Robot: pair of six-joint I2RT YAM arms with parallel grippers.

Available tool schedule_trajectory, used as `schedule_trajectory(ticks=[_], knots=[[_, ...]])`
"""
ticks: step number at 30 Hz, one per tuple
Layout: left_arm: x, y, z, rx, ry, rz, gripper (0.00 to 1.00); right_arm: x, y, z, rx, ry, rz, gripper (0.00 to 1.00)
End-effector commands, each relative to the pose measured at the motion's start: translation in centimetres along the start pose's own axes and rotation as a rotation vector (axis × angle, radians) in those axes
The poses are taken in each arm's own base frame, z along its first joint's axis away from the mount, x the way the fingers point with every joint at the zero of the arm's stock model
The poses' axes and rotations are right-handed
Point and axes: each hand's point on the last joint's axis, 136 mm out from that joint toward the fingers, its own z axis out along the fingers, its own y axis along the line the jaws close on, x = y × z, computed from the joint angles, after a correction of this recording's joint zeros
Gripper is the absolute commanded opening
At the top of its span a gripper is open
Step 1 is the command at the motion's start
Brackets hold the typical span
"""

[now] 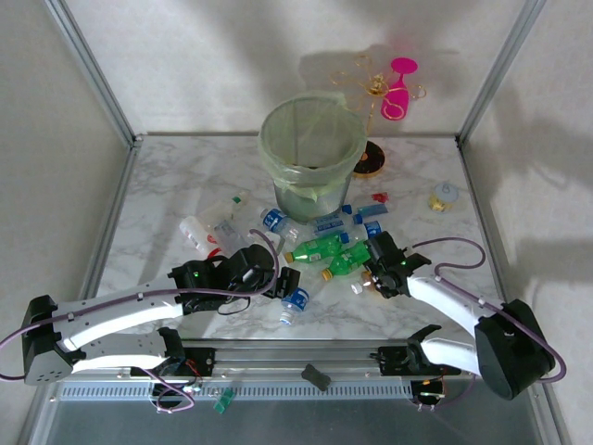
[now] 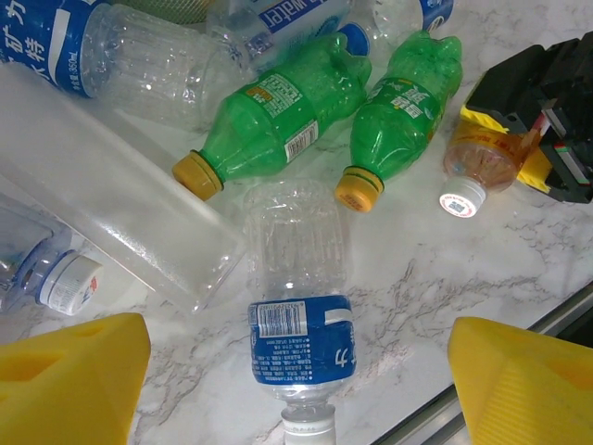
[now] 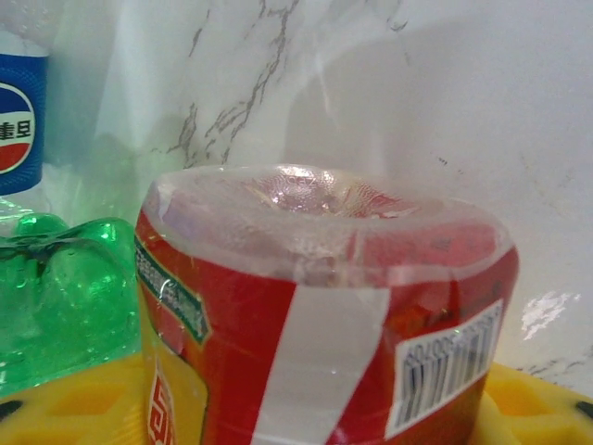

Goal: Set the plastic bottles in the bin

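Observation:
The pale green bin (image 1: 310, 148) stands at the table's back centre. Plastic bottles lie scattered in front of it. My left gripper (image 2: 296, 375) hangs open over a clear blue-labelled bottle (image 2: 298, 324) lying on the marble between its yellow fingertips (image 2: 65, 385), cap toward me. Beyond lie two green bottles with yellow caps (image 2: 273, 116) (image 2: 403, 102). To their right my right gripper (image 1: 375, 269) is shut on the base end of an orange-labelled bottle (image 2: 474, 159). Up close, that bottle's red label (image 3: 324, 306) sits between the yellow pads (image 3: 65, 408).
A long clear plastic container (image 2: 111, 195) lies left of the green bottles, with more blue-labelled bottles (image 2: 139, 56) behind it. A pink wine glass (image 1: 398, 93) and gold wire stand (image 1: 371, 79) sit behind the bin. The table's front rail (image 1: 306, 354) is close behind the left gripper.

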Motion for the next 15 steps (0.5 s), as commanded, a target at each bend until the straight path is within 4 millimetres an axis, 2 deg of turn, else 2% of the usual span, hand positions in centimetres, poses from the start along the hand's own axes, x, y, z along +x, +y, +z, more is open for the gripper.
schedule_trajectory(ticks=[1, 3, 5, 8, 11, 15], knots=[[-1.9, -0.4, -1.5, 0.009, -0.064, 0.005, 0.83, -1.0, -0.7, -0.5, 0.020, -0.043, -0.021, 0.53], [-2.4, -0.5, -2.0, 0.014, -0.086, -0.004, 0.83, -1.0, -0.2, -0.9, -0.005, -0.042, -0.044, 0.53], [-3.0, -0.6, -2.6, 0.031, -0.115, -0.019, 0.83, -1.0, 1.2, -1.6, -0.076, -0.034, -0.085, 0.53], [-4.0, -1.1, -3.5, 0.079, -0.173, -0.073, 0.83, -1.3, 2.6, -2.9, -0.155, -0.046, -0.132, 0.47], [-5.2, -1.1, -4.7, 0.111, -0.241, -0.124, 0.83, -2.4, 4.6, -5.5, -0.262, -0.094, -0.178, 0.43], [-7.0, -0.6, -6.5, 0.194, -0.317, -0.242, 0.84, -3.3, 8.5, -10.6, -0.527, -0.168, -0.290, 0.43]])
